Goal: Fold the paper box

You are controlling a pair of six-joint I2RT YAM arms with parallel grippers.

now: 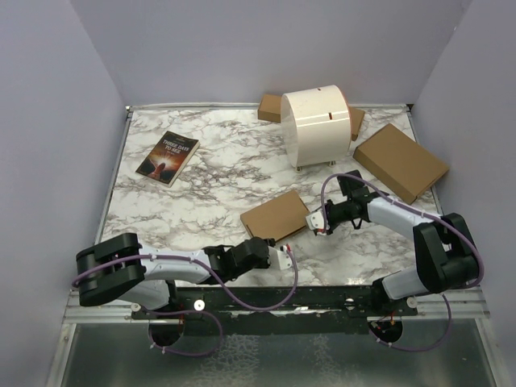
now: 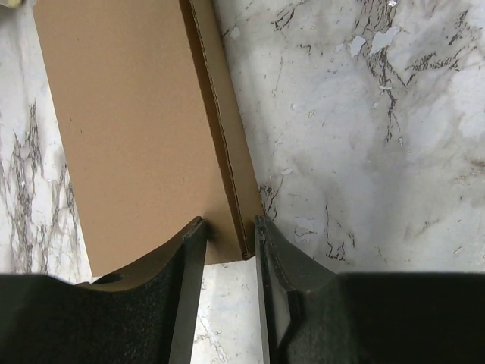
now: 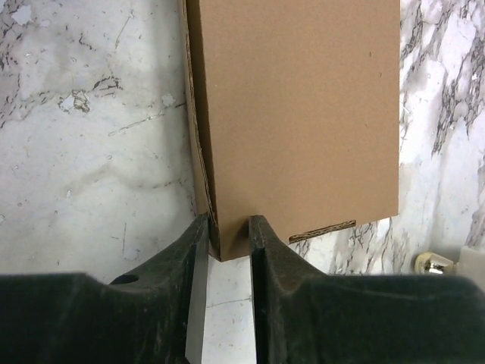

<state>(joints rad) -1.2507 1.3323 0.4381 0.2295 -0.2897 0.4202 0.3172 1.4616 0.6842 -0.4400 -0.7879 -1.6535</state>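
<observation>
On the marble surface (image 1: 210,193), left fingers (image 2: 151,303) and right fingers (image 3: 303,303) pinch opposite paper box (image 1: 274,216) corners, nearly closed; uneven pulls could rip it, imo.

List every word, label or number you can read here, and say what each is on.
"THREE DAYS TO SEE": title on the cover of the book, barely legible.
Smaller print under it: too small to read.
On the folded cardboard box and the white drum: no text visible.

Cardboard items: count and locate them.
4: the paper box centre, a larger box right, a piece left of the white cylinder, another piece right of it; these may join behind.
</observation>
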